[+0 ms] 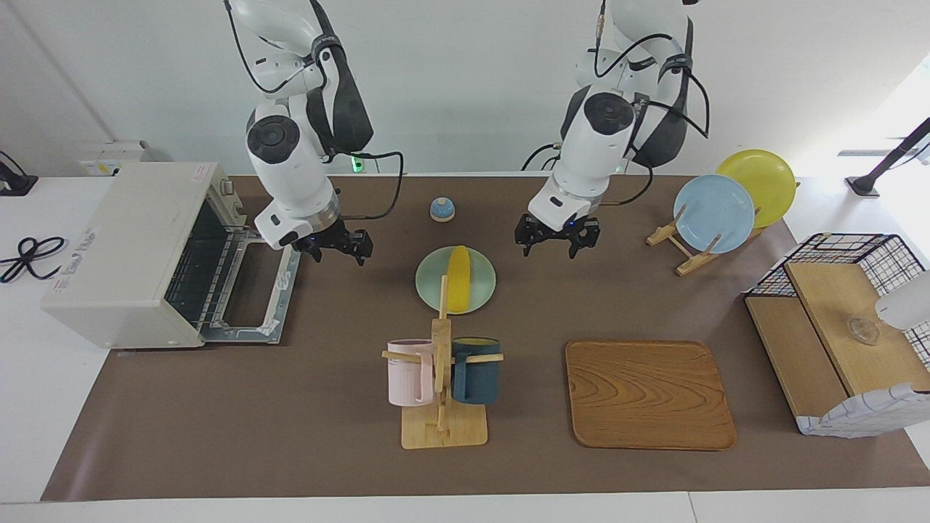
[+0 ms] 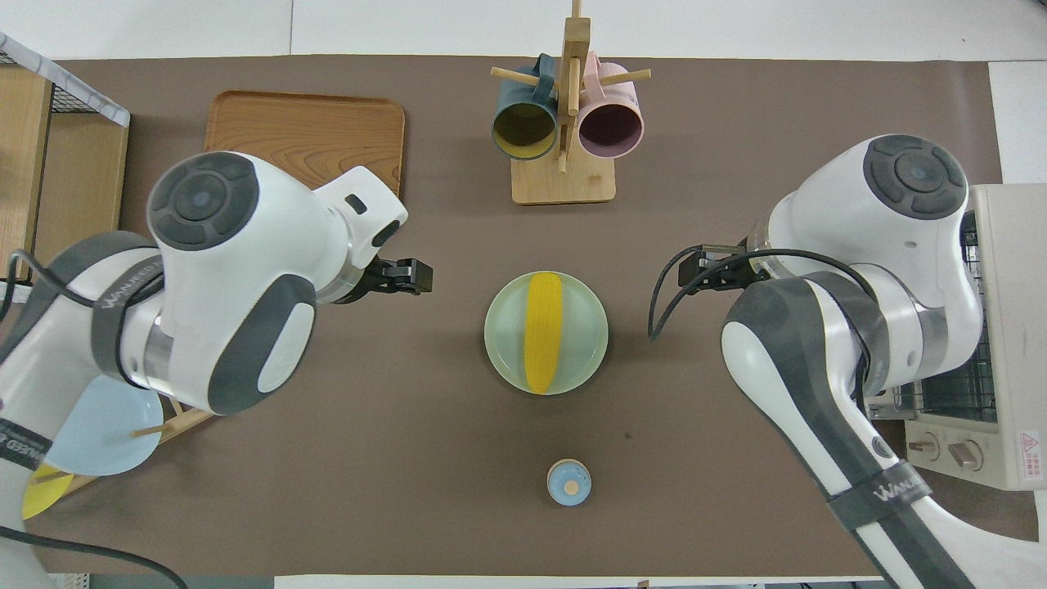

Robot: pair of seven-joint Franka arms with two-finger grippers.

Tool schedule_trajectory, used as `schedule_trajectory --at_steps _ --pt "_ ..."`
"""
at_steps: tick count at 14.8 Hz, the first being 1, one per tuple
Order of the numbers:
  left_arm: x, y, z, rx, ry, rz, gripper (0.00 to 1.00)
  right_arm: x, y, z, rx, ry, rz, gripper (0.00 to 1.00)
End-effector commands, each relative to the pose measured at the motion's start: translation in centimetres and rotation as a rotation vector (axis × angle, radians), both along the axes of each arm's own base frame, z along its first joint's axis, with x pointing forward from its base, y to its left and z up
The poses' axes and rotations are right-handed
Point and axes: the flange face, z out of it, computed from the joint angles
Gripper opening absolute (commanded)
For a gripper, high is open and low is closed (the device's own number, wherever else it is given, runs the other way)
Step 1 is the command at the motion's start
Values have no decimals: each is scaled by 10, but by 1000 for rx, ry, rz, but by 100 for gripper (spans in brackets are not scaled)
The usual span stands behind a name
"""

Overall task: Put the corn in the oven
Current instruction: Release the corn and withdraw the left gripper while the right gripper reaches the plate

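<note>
The yellow corn (image 1: 458, 278) (image 2: 542, 331) lies lengthwise on a pale green plate (image 1: 429, 281) (image 2: 503, 331) at the middle of the table. At the right arm's end stands the off-white oven (image 1: 123, 247) (image 2: 1010, 327), its door (image 1: 251, 301) folded down open and the wire rack showing. My right gripper (image 1: 338, 247) (image 2: 712, 266) hovers open and empty over the mat beside the oven door's edge, between door and plate. My left gripper (image 1: 556, 240) (image 2: 405, 274) hangs open and empty over the mat beside the plate, toward the left arm's end.
A wooden mug stand (image 1: 442, 363) with a pink and a dark teal mug stands farther from the robots than the plate. Beside it lies a wooden tray (image 1: 647, 392). A small blue bell (image 1: 442, 209) sits nearer the robots. A plate rack (image 1: 716, 211) and a wire basket (image 1: 835, 341) occupy the left arm's end.
</note>
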Motion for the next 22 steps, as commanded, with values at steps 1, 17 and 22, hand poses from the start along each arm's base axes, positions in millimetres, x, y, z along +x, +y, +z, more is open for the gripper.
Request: schedule_trajectory --at_steps 1,17,22 --pt "-2 54 40 -14 3 -9 100 -10 7 -12 23 -27 -12 87" --pt "3 196 138 66 -9 51 100 -47 272 -5 -64 -48 -126 77" --pt "6 212 153 72 -10 79 100 -49 317 -66 -139 -111 -124 74"
